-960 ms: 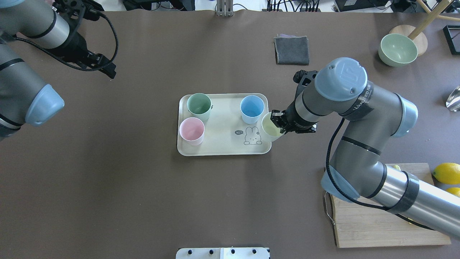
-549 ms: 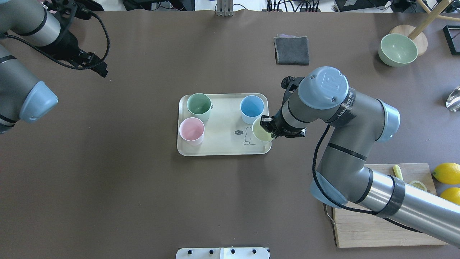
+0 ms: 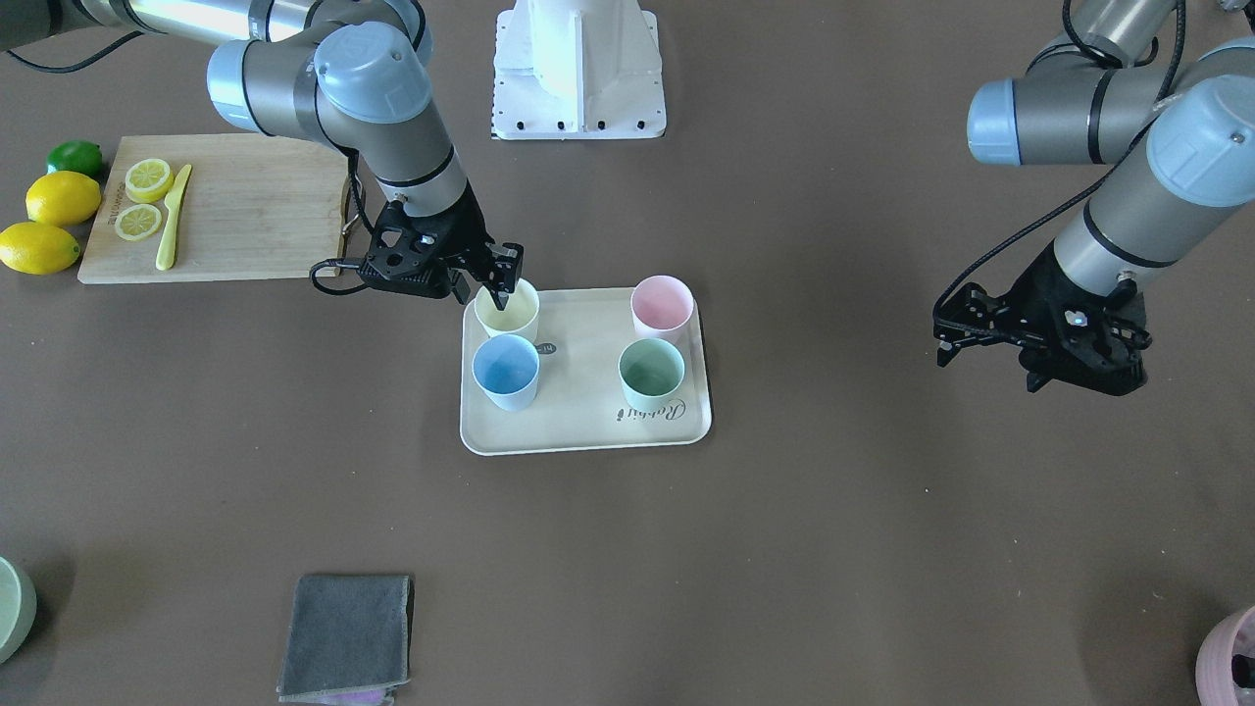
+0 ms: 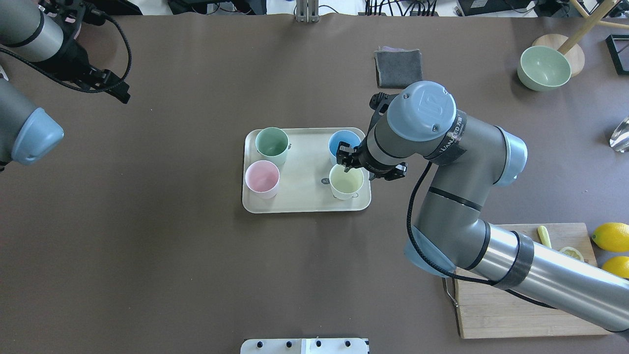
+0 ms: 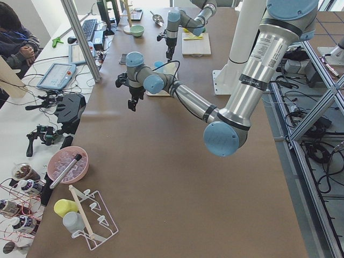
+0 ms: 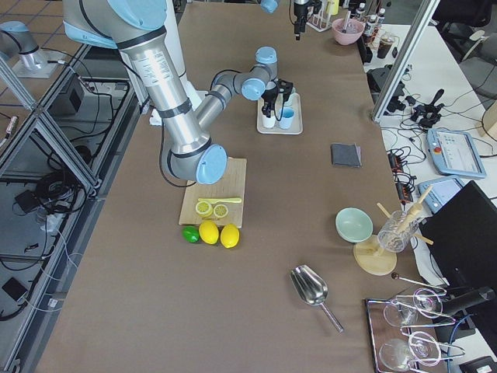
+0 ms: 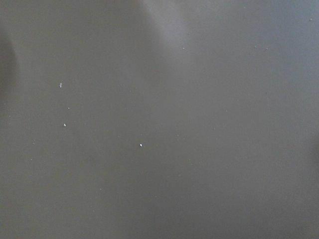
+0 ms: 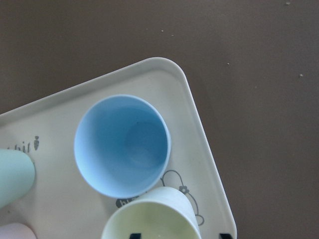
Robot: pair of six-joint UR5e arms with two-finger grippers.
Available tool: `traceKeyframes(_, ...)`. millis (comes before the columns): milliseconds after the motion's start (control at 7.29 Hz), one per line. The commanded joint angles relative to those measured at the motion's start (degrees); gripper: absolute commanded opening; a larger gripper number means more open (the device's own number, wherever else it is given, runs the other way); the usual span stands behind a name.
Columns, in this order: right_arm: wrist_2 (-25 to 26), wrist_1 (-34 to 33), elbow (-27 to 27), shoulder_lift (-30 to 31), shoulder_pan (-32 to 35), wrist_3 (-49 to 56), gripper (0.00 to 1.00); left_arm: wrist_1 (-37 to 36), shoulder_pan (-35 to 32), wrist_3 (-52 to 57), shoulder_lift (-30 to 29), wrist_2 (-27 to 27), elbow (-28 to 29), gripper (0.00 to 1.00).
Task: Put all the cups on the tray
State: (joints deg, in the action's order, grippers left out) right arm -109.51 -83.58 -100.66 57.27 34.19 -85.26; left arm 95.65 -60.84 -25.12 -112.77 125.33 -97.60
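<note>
The cream tray [image 4: 304,204] [image 3: 588,436] lies mid-table with all four cups standing on it: mint green [image 4: 271,142], pink [image 4: 262,177], blue [image 4: 341,140] [image 8: 122,144] and pale yellow [image 4: 346,182] [image 3: 507,311] [image 8: 152,219]. The yellow cup stands upright on the rabbit drawing. My right gripper [image 4: 348,164] [image 3: 498,282] is at its far rim. In the right wrist view its two fingertips stand apart, one inside the rim and one outside, so it is open. My left gripper [image 4: 118,93] [image 3: 943,336] hovers open and empty far off over bare table.
A grey cloth [image 4: 398,69] and a green bowl [image 4: 543,68] lie at the far side. A wooden cutting board [image 4: 521,305] with lemon slices and whole lemons [image 4: 609,236] sits under my right arm. A mauve pot [image 3: 1230,657] is at the table's corner.
My right gripper carried the tilted yellow cup left over the tray's edge and set it upright on the tray. My left arm drew back further left.
</note>
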Motion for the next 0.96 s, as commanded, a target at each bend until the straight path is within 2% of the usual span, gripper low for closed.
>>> traceKeyframes(0, -2.18, -0.70, -0.76, 0.56, 5.41, 1.58, 1.00, -0.20, -3.56, 3.72, 2.71, 0.09, 0.04, 0.98)
traceKeyframes(137, -6.20, -2.97, -2.07, 1.96, 10.14, 6.63, 1.00, -0.55, -7.50, 11.33, 6.21, 2.01, 0.22, 0.98)
traceKeyframes(411, -8.79, -8.15, -7.24, 8.00, 17.10, 20.58, 1.00, -0.55, -16.90, 18.94, 11.49, 5.79, 1.09, 0.98)
traceKeyframes(549, -9.58, -9.57, -8.05, 11.00, 20.87, 29.71, 1.00, -0.55, -20.42, 23.05, 13.34, 6.67, 2.05, 0.98)
traceKeyframes(686, -14.63, -12.72, -7.71, 12.16, 26.57, 39.28, 1.00, -0.55, -24.55, 29.01, 14.76, 9.03, 4.76, 0.98)
traceKeyframes(823, -16.68, -17.36, -7.62, 13.47, 32.02, 49.56, 1.00, -0.46, -28.07, 32.81, 16.25, 9.66, 6.53, 0.98)
